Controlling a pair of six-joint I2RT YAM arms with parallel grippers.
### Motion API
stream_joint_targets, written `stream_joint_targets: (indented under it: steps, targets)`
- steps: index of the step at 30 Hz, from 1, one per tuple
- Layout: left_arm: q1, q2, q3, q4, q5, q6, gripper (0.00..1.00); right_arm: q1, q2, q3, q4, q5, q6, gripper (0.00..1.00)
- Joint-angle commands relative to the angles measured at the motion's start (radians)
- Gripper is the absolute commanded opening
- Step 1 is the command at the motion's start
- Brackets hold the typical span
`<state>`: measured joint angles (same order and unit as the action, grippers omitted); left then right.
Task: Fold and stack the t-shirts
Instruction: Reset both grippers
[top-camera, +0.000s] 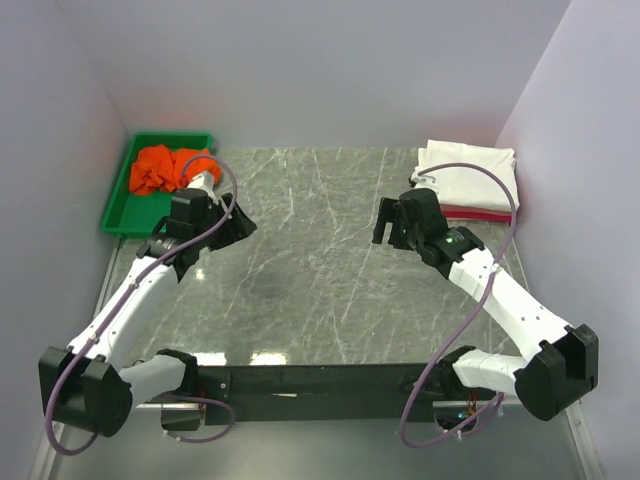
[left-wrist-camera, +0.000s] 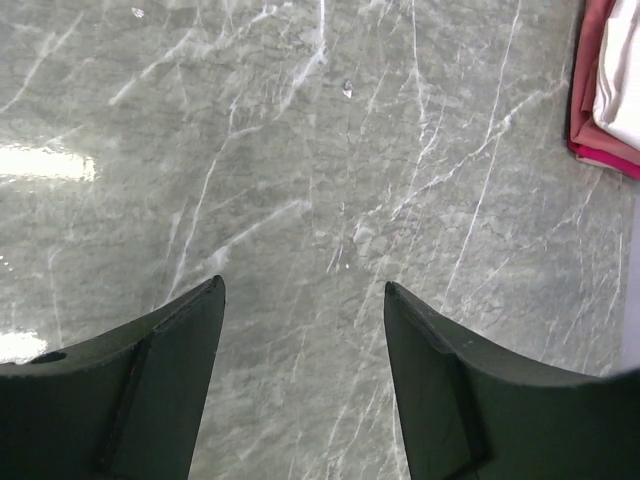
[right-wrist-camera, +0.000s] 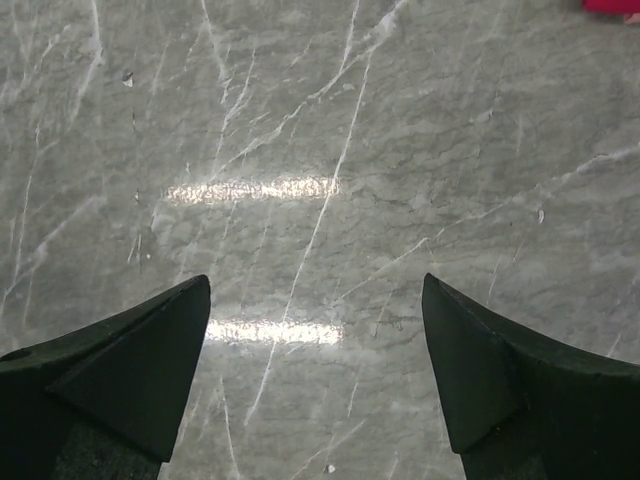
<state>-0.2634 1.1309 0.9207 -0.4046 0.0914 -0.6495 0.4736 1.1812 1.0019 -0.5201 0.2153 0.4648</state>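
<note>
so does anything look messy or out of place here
The orange shirt lies crumpled and unfolded in the green tray at the far left, while the stack at the far right is neatly folded. Nothing else stands out.

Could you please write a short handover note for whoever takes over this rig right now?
Left gripper: open, empty, above bare table.
Right gripper: open, empty, above the table too.
Folded white t-shirt lies far right atop pink and red layers.
Orange t-shirt lies crumpled in the green tray, far left.
Left to do: fold the orange one and stack it on the white.
</note>
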Motion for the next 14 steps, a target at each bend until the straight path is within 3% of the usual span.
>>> stream_joint_targets:
  steps: [1,14]
  targets:
    - [-0.002,-0.063,-0.011,0.009,-0.028,-0.006,0.70,0.010,-0.017,0.003,0.022,0.002,0.000,0.92]
    - [-0.004,-0.210,-0.066,-0.008,-0.031,-0.002,0.71,0.017,-0.080,-0.046,-0.004,-0.007,-0.015,0.92]
